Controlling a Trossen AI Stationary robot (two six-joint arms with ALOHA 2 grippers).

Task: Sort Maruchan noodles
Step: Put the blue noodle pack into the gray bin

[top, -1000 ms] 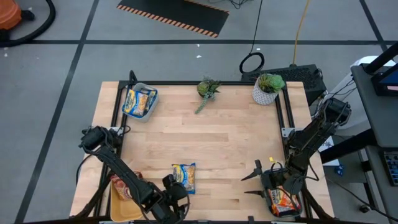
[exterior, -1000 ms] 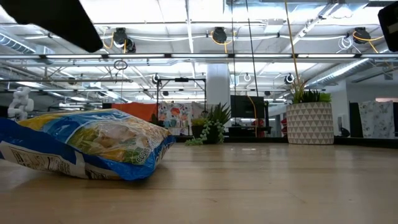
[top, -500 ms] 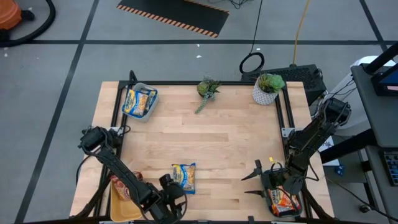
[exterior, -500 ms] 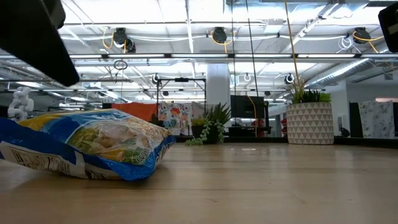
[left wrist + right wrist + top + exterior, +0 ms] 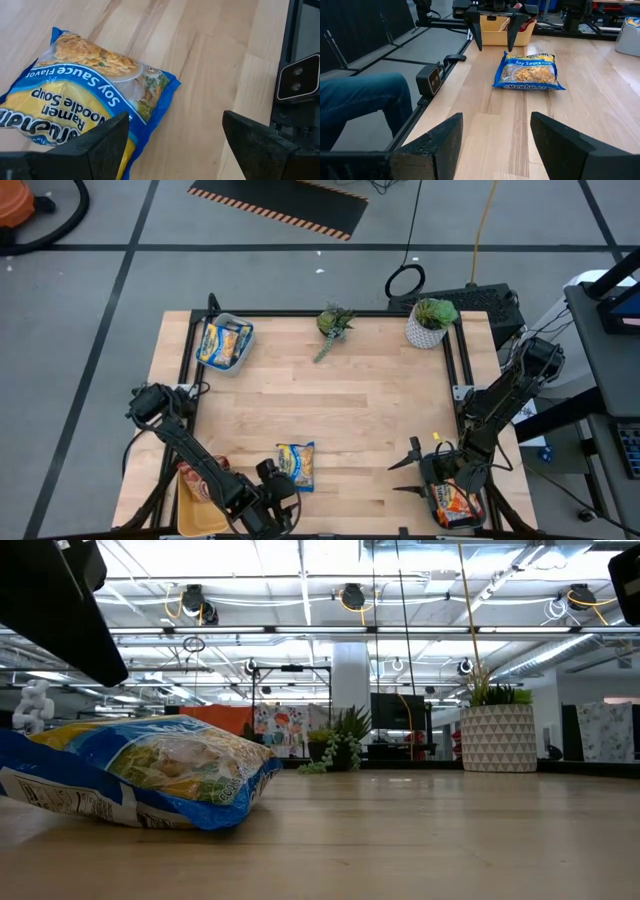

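Note:
A blue-and-yellow Maruchan noodle packet (image 5: 296, 465) lies flat on the wooden table near its near edge; it also fills the low view's left (image 5: 140, 775). My left gripper (image 5: 283, 484) hangs open just above the packet's left end (image 5: 75, 95), tilted down. It is also visible beyond the packet (image 5: 527, 72) in the right wrist view (image 5: 495, 37). My right gripper (image 5: 405, 470) stands open to the packet's right, pointing nearly level at it, and is empty (image 5: 495, 145).
A yellow bin (image 5: 200, 492) with a red packet sits at the near left. A bin (image 5: 455, 502) holding an orange packet sits at the near right. A grey bin (image 5: 225, 342) with blue-and-yellow packets stands far left. Two potted plants (image 5: 335, 320) (image 5: 430, 322) line the far edge. A person's leg (image 5: 360, 100) is beside the table.
My left gripper has sunk a little toward the blue-and-yellow packet, staying open, and then held still. The packet has not moved.

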